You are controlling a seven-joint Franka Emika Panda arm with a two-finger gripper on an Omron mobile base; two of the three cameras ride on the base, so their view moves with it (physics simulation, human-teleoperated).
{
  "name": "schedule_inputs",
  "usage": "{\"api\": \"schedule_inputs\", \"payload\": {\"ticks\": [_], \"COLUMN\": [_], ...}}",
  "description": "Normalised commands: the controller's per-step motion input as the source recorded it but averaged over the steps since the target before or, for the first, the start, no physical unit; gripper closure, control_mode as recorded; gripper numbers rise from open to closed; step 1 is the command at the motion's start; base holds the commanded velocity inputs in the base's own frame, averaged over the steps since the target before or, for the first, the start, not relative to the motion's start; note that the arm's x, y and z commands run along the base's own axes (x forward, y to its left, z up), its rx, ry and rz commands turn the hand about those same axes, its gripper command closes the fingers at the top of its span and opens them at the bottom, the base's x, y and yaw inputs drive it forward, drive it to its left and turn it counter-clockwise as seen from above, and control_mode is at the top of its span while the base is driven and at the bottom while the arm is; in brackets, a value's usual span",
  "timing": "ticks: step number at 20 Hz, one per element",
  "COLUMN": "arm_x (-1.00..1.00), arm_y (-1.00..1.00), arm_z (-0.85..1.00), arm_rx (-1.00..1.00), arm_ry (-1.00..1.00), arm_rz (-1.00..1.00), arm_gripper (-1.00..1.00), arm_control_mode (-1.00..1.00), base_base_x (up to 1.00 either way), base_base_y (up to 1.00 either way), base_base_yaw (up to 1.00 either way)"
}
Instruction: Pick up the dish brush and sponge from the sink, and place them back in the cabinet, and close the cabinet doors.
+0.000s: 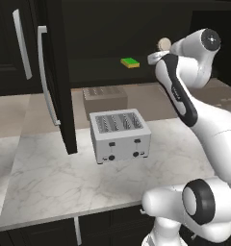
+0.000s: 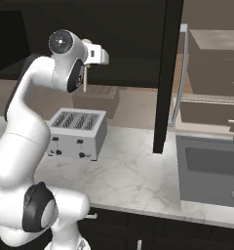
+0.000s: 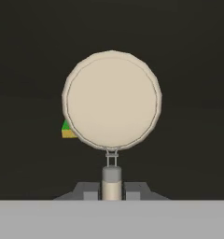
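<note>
Cream round flat-faced dish brush (image 3: 112, 100) head, thin stick clamped in end effector (image 3: 111, 189).

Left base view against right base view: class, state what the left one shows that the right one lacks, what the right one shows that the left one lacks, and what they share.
Left base view alone: the green and yellow sponge lying on the dark cabinet shelf, and the round cream head of the dish brush at the arm's far end. Right base view alone: the dark grey sink with its metal drain, set into the counter on the right. Both share the silver toaster on the marble counter, an open black cabinet door with a silver bar handle, and the white arm.
</note>
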Motion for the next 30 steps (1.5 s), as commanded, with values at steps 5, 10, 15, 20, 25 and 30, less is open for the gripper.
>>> {"api": "schedule_inputs", "payload": {"ticks": [5, 10, 15, 20, 25, 30], "arm_x": [0.54, 0.55, 0.53, 0.44, 0.42, 0.40], "arm_y": [0.00, 0.00, 0.00, 0.00, 0.00, 0.00], "arm_z": [0.00, 0.00, 0.00, -0.05, -0.06, -0.16], "arm_rx": [0.00, 0.00, 0.00, 0.00, 0.00, 0.00], "arm_ry": [0.00, 0.00, 0.00, 0.00, 0.00, -0.01], "arm_rz": [0.00, 0.00, 0.00, 0.00, 0.00, 0.00], "arm_gripper": [1.00, 1.00, 1.00, 1.00, 1.00, 1.00], "arm_control_mode": [-1.00, -1.00, -1.00, -1.00, -1.00, -1.00], "base_base_x": [0.00, 0.00, 0.00, 0.00, 0.00, 0.00], "base_base_y": [0.00, 0.00, 0.00, 0.00, 0.00, 0.00], "base_base_yaw": [0.00, 0.00, 0.00, 0.00, 0.00, 0.00]}}
